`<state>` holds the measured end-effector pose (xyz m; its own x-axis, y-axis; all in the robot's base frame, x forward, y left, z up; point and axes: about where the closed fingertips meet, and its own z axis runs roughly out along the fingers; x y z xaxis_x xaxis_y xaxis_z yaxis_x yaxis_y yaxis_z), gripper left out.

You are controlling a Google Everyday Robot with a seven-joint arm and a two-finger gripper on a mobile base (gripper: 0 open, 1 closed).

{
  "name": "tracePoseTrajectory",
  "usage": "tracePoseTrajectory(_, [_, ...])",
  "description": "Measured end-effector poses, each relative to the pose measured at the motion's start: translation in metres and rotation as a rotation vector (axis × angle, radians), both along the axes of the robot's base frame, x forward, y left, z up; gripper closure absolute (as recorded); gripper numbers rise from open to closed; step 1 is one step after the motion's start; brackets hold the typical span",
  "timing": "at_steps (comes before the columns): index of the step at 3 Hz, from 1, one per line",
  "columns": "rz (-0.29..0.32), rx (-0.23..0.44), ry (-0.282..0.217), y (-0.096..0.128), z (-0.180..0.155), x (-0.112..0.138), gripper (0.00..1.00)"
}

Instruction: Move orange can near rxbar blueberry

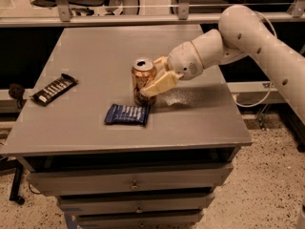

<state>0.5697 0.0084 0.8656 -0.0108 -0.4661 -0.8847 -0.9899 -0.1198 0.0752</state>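
We're at the placement step: gripper is letting go of the orange can, which stands upright on the table just behind the right end of the rxbar blueberry. Can already looks near enough, so next we'd finish releasing and back straight off without tipping it.

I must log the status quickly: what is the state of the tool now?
Tool: opening around the can, mid-table, just behind the blue bar.
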Motion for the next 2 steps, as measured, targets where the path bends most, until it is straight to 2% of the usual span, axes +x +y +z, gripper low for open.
tracePoseTrajectory(1, [0.024, -0.012, 0.031, -0.005, -0.003, -0.008, 0.12])
tracePoseTrajectory(2, [0.026, -0.033, 0.052, -0.021, -0.003, -0.011, 0.0])
